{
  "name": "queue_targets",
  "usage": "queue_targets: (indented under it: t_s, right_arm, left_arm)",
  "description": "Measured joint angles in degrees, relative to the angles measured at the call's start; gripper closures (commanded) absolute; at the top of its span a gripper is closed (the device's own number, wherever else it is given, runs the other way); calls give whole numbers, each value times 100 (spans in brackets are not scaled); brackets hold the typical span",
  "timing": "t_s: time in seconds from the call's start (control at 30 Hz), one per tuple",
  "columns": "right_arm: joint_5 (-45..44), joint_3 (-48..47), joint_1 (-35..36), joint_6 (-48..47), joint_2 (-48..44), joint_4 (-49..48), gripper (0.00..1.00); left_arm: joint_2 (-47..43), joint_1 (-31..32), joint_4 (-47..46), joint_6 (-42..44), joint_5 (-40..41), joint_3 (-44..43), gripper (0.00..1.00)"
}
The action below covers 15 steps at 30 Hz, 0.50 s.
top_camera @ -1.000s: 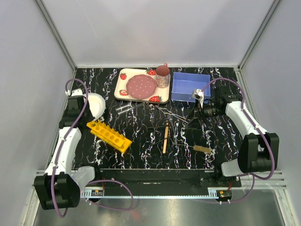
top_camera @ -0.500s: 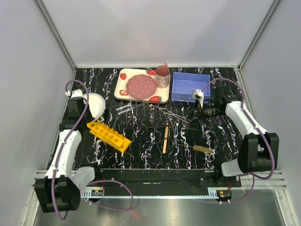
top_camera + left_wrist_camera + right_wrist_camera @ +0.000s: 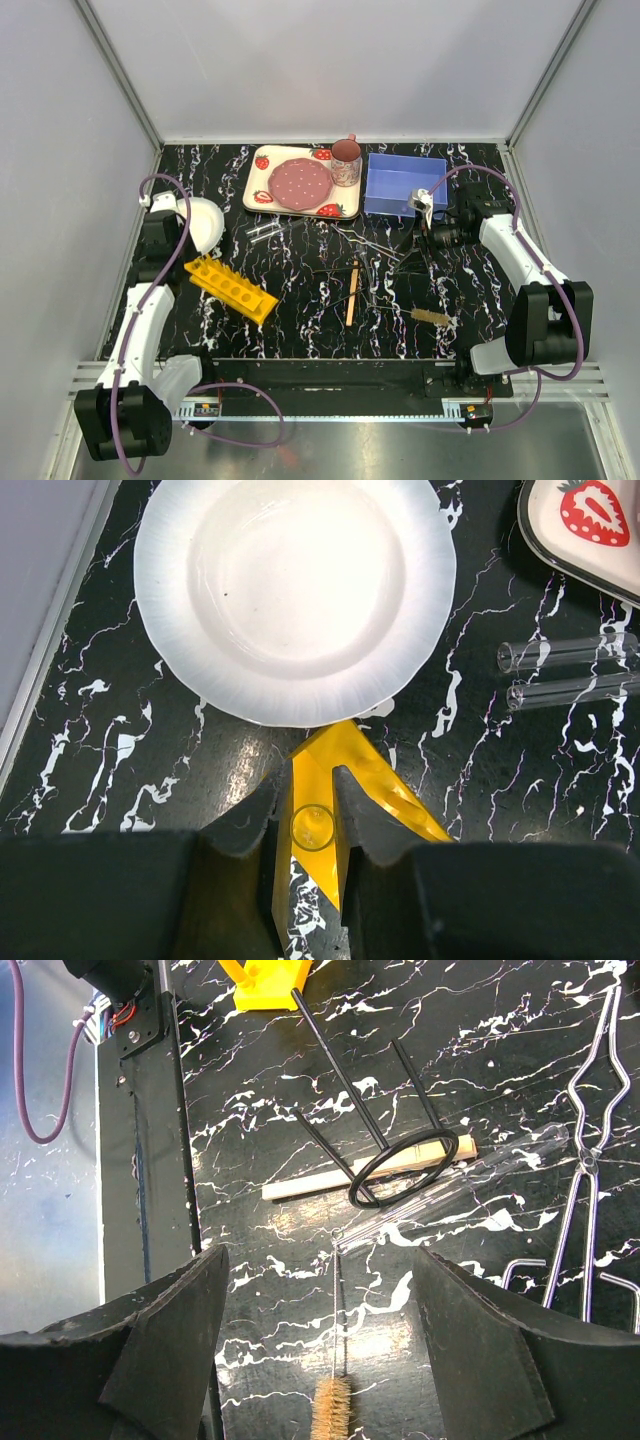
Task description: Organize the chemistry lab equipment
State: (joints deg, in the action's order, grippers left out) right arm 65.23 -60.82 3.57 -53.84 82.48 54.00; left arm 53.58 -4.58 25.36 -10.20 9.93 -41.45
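Top view – left gripper (image 3: pixel 166 250): over the 9 o'clock side of the table, between the white plate (image 3: pixel 205 222) and the yellow rack (image 3: pixel 231 288).
Top view – change: my left gripper has stayed in place over the last second; my right has not moved, and nothing on the table has shifted.
Top view – right gripper (image 3: pixel 425 235): at 3 o'clock, just near of the blue bin (image 3: pixel 400 185).
Left wrist – grip: fingers pinching one clear tube (image 3: pixel 312 827), seen end-on, directly above the rack's end.
Left wrist – surroundings: plate at 12 o'clock; two loose tubes (image 3: pixel 570 670) lie side by side at 2 o'clock.
Left wrist – meaning: I judge this tube is being lined up for a rack hole; it is not yet seated.
Right wrist – grip: fingers spread wide, holding nothing.
Right wrist – below: wooden stick (image 3: pixel 300 1186) and a long tube (image 3: pixel 470 1182) under a black wire ring (image 3: pixel 400 1165); tongs (image 3: pixel 585 1140) at 3 o'clock, brush (image 3: pixel 333 1407) at 6 o'clock.
Right wrist – meaning: most of the sorting is left.
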Motion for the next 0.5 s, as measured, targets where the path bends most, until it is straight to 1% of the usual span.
queue_targets:
  t_s: [0.33,0.43,0.5]
  right_arm:
    - [-2,-4,0,-2,0,17,20]
    - [0,-4,0,-7,0,33,20]
    - [0,-4,0,-13,0,37,20]
  left_arm:
    - [-181,0,-269,122,2,262,82]
    - [-227,15,-282,144,2,308,79]
    - [-249,26,-293,164,2,326,75]
